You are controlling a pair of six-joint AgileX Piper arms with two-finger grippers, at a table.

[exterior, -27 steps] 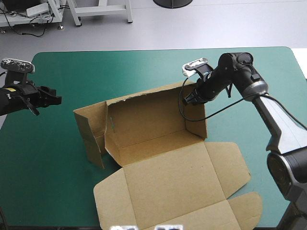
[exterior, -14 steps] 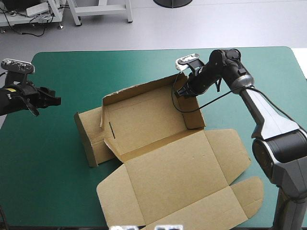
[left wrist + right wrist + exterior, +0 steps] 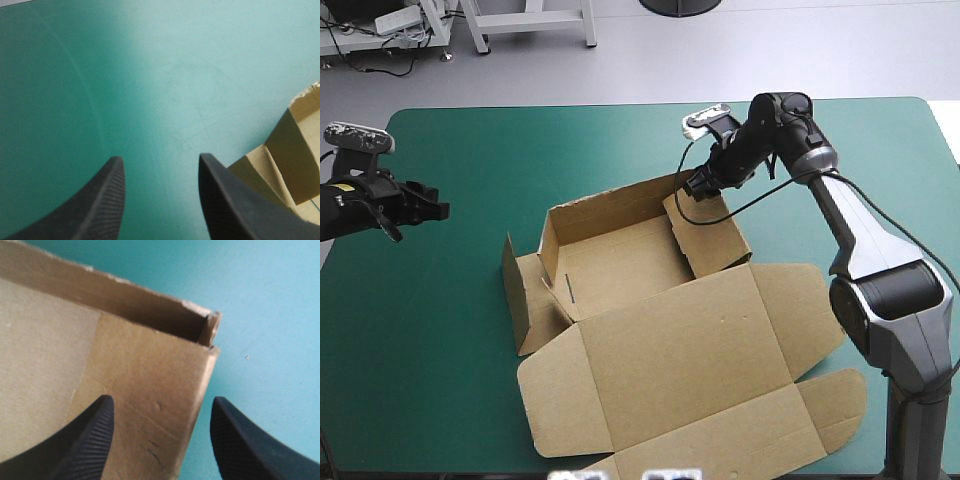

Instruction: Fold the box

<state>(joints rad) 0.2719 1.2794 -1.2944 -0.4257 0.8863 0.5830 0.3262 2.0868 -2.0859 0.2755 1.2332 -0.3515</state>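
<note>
So, the brown box (image 3: pixel 670 340) sits mid-table, walls partly up, lid flat toward 6 o'clock. Right gripper (image 3: pixel 698 186) hovers at its 1 o'clock corner, fingers spread — left gripper (image 3: pixel 438 210) hangs at 9 o'clock, also spread, gripping nothing.

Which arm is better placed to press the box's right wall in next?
Right: the right tool is open at that wall's far corner, straddling the box edge. The left tool hovers over bare cover, away from the box.
</note>
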